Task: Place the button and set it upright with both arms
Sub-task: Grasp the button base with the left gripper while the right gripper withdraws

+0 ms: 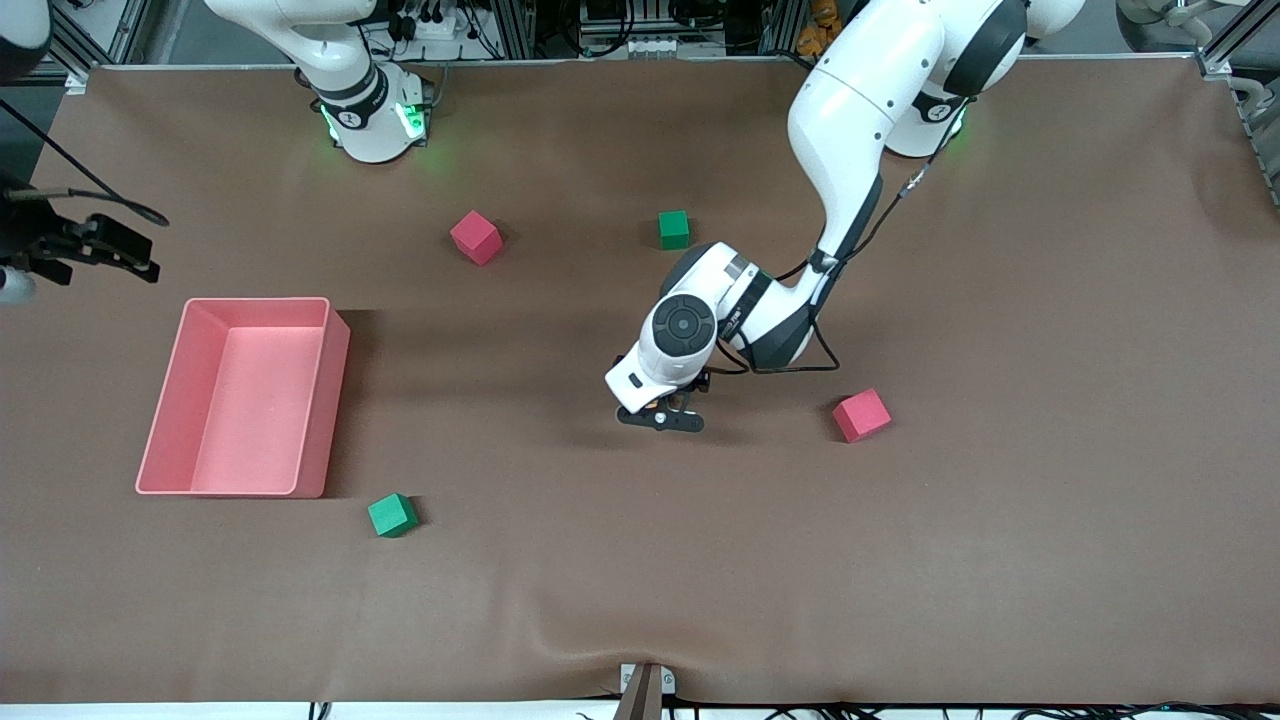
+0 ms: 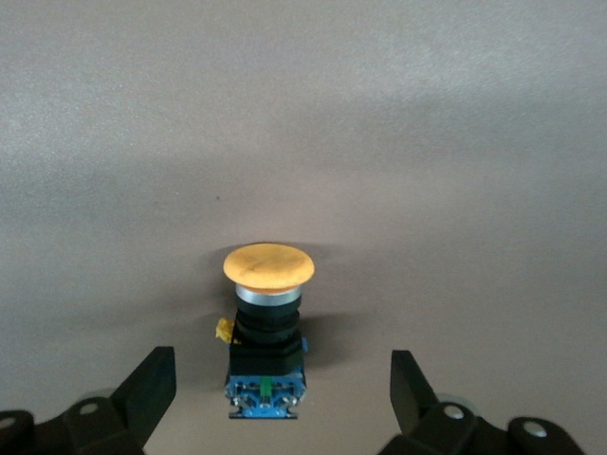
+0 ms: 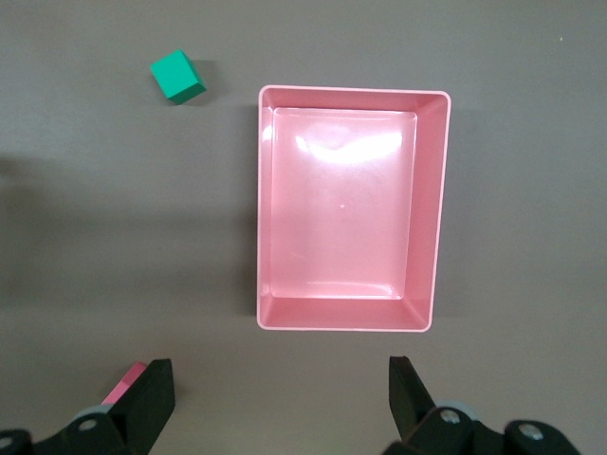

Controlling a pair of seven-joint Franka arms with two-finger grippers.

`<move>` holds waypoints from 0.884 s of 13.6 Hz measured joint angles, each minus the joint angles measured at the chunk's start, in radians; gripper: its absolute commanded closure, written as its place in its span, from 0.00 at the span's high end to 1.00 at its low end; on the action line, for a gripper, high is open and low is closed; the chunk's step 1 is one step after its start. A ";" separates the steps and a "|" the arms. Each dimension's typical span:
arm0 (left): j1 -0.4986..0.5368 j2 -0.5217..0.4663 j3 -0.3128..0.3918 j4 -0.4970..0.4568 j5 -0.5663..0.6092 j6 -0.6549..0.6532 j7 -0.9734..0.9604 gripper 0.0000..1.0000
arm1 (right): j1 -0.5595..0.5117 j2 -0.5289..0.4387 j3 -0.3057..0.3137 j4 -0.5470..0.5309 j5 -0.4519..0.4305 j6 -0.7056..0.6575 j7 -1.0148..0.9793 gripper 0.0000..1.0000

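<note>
While the button point(image 2: 267, 327) lies centred between the left hand's point(image 2: 283, 398) parted fingers, seemingly unclamped, the right hand point(image 3: 281, 403) waits open.

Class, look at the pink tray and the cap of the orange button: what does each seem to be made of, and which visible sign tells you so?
Pink tray: probably smooth, glossy moulded plastic; its floor shows bright white glare and its corners are rounded.
Button cap: likely plastic with a duller, slightly mottled finish; no sharp glare. The silvery ring below it could be metal or plated plastic.
</note>
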 measured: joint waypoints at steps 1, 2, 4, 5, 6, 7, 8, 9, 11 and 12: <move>-0.002 0.003 0.002 0.000 0.004 0.000 0.000 0.93 | 0.001 0.000 0.000 0.012 0.008 -0.009 0.004 1.00; -0.002 0.005 0.003 0.000 0.006 0.000 0.000 0.93 | 0.000 0.000 -0.002 0.017 0.031 -0.015 0.021 1.00; -0.002 0.005 0.004 0.000 0.006 0.001 0.000 0.91 | 0.000 0.000 -0.006 0.020 0.073 -0.022 0.075 1.00; -0.003 0.006 0.004 0.000 0.007 0.001 0.000 0.90 | 0.000 0.000 -0.006 0.022 0.078 -0.023 0.084 1.00; -0.004 0.008 0.004 0.000 0.007 0.001 0.000 0.90 | 0.000 0.000 -0.005 0.024 0.078 -0.025 0.085 1.00; -0.007 0.009 0.004 0.000 0.007 0.005 0.000 0.88 | 0.000 0.000 -0.005 0.026 0.078 -0.029 0.085 1.00; -0.009 0.012 0.004 0.000 0.007 0.012 0.000 0.85 | 0.000 0.000 -0.005 0.028 0.078 -0.031 0.085 1.00; -0.010 0.015 0.004 0.000 0.007 0.015 0.000 0.82 | 0.000 0.000 -0.005 0.031 0.077 -0.034 0.085 1.00; -0.012 0.022 0.004 0.000 0.008 0.018 0.000 0.74 | 0.000 0.000 -0.005 0.048 0.071 -0.059 0.081 1.00; -0.013 0.025 0.004 0.000 0.009 0.019 0.000 0.67 | 0.000 0.000 -0.005 0.061 0.069 -0.073 0.081 1.00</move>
